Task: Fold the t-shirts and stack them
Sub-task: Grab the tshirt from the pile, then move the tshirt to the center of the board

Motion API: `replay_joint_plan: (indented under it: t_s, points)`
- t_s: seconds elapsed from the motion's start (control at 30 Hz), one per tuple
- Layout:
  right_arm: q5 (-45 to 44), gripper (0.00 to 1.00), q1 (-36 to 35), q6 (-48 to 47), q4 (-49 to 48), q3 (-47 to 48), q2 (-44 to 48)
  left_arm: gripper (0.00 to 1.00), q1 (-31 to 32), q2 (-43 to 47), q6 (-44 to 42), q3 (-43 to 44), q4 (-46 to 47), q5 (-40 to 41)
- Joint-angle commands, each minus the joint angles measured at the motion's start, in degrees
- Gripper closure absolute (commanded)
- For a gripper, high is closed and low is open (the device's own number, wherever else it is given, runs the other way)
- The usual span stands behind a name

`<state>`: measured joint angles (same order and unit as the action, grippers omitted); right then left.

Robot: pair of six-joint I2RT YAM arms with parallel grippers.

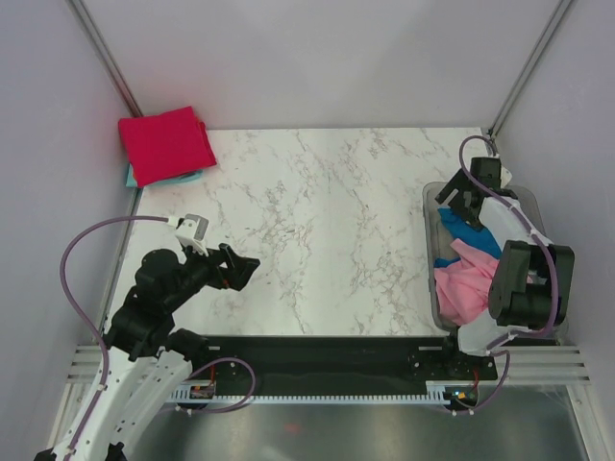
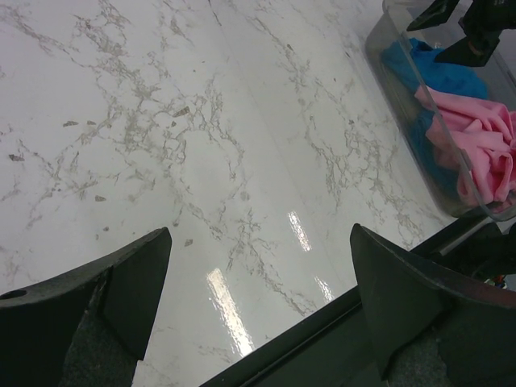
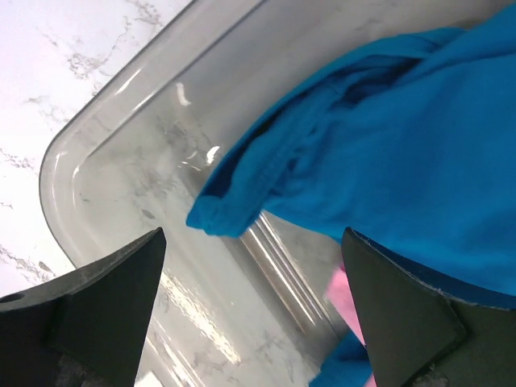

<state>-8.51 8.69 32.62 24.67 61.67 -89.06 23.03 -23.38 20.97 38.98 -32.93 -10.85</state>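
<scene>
A folded crimson red t-shirt (image 1: 165, 144) lies at the table's far left corner on top of a pale teal t-shirt (image 1: 133, 177), of which only an edge shows. A crumpled bright blue t-shirt (image 1: 473, 236) (image 3: 387, 153) and a pink t-shirt (image 1: 463, 284) (image 2: 484, 145) lie in the clear tub (image 1: 430, 206) at the right. My right gripper (image 1: 455, 198) (image 3: 254, 274) hangs open over the tub's far end, just above the blue cloth, holding nothing. High over the bare marble near the left front, my left gripper (image 1: 248, 270) (image 2: 258, 266) is open and empty.
The tub's rounded corner and rim (image 3: 89, 137) lie under my right gripper. A black rail (image 1: 317, 346) runs along the table's near edge. White walls and metal posts close in the back and both sides.
</scene>
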Motion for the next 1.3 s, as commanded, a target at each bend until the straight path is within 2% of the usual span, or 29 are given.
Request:
replay_joint_plan:
  t_s: [0.0,0.2,0.27,0.3,0.33,0.4,0.43,0.57,0.67,0.7,0.77,0.8,0.87,0.9,0.93,1.03,1.07,1.13,1.23,1.27]
  points:
    - [5.52,0.02,0.01,-1.33,-8.39,0.82,-3.22,0.00,0.35,-0.36,-0.49,0.04,1.20,0.57]
    - [3.77,0.04,0.10,-2.12,-9.11,2.14,-8.94,0.00,0.09,-0.97,-0.58,0.13,1.11,0.83]
    - [3.42,0.18,0.45,-2.56,-9.28,2.23,-10.08,0.00,0.09,-0.88,-0.58,0.04,1.02,1.01]
    - [3.50,0.30,0.54,-2.74,-9.46,2.14,-10.26,0.00,0.00,-0.71,-0.58,0.04,1.11,0.92]
    - [3.42,0.64,0.80,-3.09,-9.37,2.49,-10.09,0.00,0.00,-0.71,-0.58,0.04,1.02,1.01]
    - [3.24,0.95,1.07,-3.53,-7.81,3.80,-9.30,0.00,0.00,-0.62,-0.58,0.04,1.02,1.01]
    - [2.98,1.00,1.24,-3.88,-6.66,4.77,-8.60,0.00,0.00,-0.53,-0.58,0.04,1.02,1.10]
    - [0.96,1.00,1.24,-6.33,2.90,13.02,-1.58,0.00,0.00,0.17,-0.58,0.04,1.11,1.10]
    - [4.89,1.00,0.81,-6.95,10.02,26.36,3.53,0.00,-0.09,0.88,-0.58,0.04,1.02,1.36]
    - [7.35,1.00,0.20,-7.57,12.05,35.62,4.93,0.00,-0.09,1.05,-0.58,0.04,1.02,1.36]
    - [8.34,1.00,-3.74,-8.19,17.14,46.38,5.12,0.00,-0.17,1.31,-0.58,0.04,0.94,1.36]
    - [12.69,1.00,-5.33,-8.10,18.21,57.57,4.42,0.00,-0.35,1.40,-0.58,0.04,1.02,1.36]
    - [17.89,1.00,-10.06,-6.53,17.71,70.88,3.37,0.00,-0.44,1.40,-0.58,0.13,0.85,1.53]
    - [20.61,1.00,-11.05,-4.60,16.13,73.48,2.93,0.00,-0.53,1.49,-0.58,0.13,0.93,1.45]
    - [27.43,1.00,-11.50,-0.41,13.59,74.64,3.10,0.00,-0.79,1.49,-0.58,0.13,0.94,1.53]
    - [38.18,1.00,-11.85,8.65,-0.46,71.15,5.64,0.00,-0.88,1.75,-0.58,0.22,0.76,1.80]
    - [38.65,1.00,-11.94,9.30,-5.11,69.13,6.69,0.00,-0.79,1.75,-0.49,0.22,0.76,1.97]
    - [38.22,1.00,-11.85,9.13,-6.90,62.20,10.21,0.00,-0.88,2.19,-0.49,0.22,0.67,2.15]
    - [38.13,1.00,-11.85,8.52,-12.08,47.09,16.53,0.00,-0.88,2.54,-0.41,0.13,0.58,2.59]
    - [36.31,1.00,-11.85,6.68,-12.62,38.61,20.29,0.00,-0.88,2.63,-0.32,0.13,0.58,2.68]
